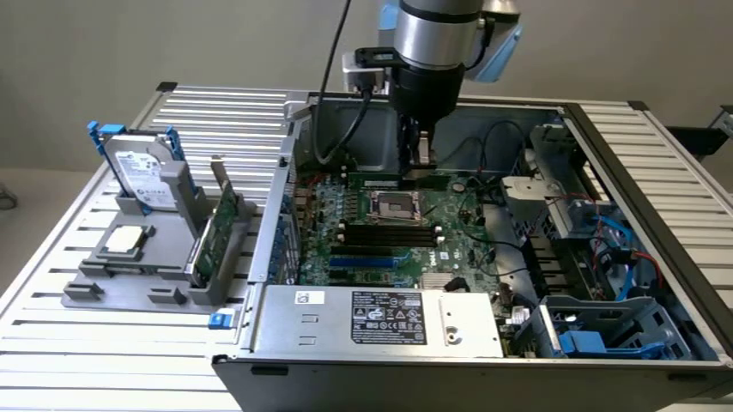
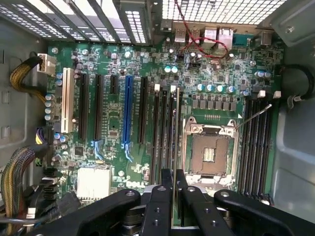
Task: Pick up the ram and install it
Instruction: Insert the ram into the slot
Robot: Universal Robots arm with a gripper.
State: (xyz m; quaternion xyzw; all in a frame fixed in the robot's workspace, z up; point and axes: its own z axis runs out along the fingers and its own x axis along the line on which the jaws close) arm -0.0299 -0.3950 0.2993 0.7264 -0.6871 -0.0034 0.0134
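My gripper (image 1: 420, 148) hangs straight down inside the open computer case, over the far part of the motherboard (image 1: 378, 249). It is shut on the ram (image 1: 421, 163), which it holds on edge just above the board. In the wrist view the ram (image 2: 176, 147) appears edge-on as a thin line between my black fingers (image 2: 158, 206), with the gripper (image 2: 174, 201) closed around it. The stick runs parallel to the black memory slots (image 2: 162, 128) beside the processor socket (image 2: 211, 152) and lies over them. I cannot tell whether it touches a slot.
More black slots (image 2: 256, 142) lie on the socket's other side. A grey holder (image 1: 137, 275) at the exterior view's left carries a hard drive (image 1: 143, 176), a green expansion card (image 1: 223, 227) and a square silver chip (image 1: 124, 243). Cables (image 2: 19, 182) and case walls (image 1: 298, 146) surround the board.
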